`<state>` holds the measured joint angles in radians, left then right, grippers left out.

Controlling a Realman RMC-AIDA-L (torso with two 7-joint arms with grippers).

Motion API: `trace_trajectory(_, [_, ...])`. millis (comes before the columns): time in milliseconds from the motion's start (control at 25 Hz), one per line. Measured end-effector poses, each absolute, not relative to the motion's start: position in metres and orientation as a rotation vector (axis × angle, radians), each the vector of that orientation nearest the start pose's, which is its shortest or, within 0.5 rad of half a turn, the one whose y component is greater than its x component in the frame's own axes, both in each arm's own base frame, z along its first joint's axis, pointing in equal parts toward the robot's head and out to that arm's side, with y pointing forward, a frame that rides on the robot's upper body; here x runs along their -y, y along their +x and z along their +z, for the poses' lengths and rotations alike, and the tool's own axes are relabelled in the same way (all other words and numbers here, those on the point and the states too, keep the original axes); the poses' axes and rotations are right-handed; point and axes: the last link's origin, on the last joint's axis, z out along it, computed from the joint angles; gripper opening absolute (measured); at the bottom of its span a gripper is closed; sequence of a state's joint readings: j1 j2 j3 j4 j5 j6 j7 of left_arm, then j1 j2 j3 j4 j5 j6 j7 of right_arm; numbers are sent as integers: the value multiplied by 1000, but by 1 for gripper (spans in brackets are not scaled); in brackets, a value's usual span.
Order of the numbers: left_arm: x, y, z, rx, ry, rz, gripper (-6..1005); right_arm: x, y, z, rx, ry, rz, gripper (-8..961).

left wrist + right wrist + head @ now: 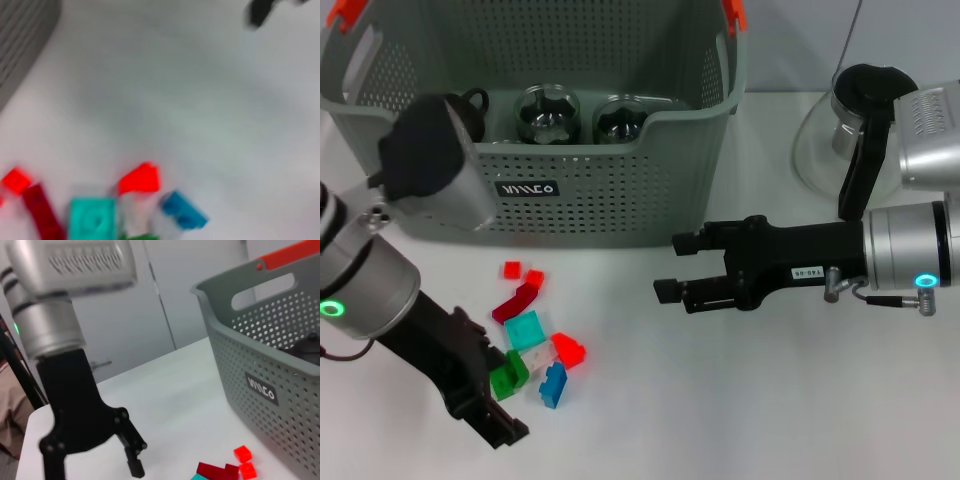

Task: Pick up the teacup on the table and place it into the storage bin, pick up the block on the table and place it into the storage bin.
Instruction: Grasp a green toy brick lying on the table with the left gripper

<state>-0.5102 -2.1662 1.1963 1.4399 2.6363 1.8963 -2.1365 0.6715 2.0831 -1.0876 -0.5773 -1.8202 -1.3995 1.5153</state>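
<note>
cups sit in bin point(620, 215); blocks point(535, 345) all left before it. left gripper point(498, 385) above table beside green block point(507, 373), open, empty. right gripper point(672, 267) open, empty.

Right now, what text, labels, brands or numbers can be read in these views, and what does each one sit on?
White lettering on the black label on the storage bin: stylised, seemingly upside down in the head view; I cannot read it with confidence.
Small white sticker on the right end effector: printed characters too small to read.
Blocks by the left end effector, table: no text visible.
</note>
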Motion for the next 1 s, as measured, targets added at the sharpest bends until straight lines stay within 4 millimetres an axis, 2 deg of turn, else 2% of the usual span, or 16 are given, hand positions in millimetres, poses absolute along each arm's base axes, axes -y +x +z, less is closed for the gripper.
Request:
trace_trajectory(120, [-306, -208, 5, 789, -2849, 683, 938, -352, 199, -57, -604, -2940, 614, 803])
trace_trajectory(440, [-314, -214, -12, 753, -2721, 842, 930, -354, 199, -57, -602, -2928, 611, 802])
trace_trajectory(1000, [-317, -211, -32, 613, -2687, 917, 917, -353, 200, -57, -609, -2913, 626, 803])
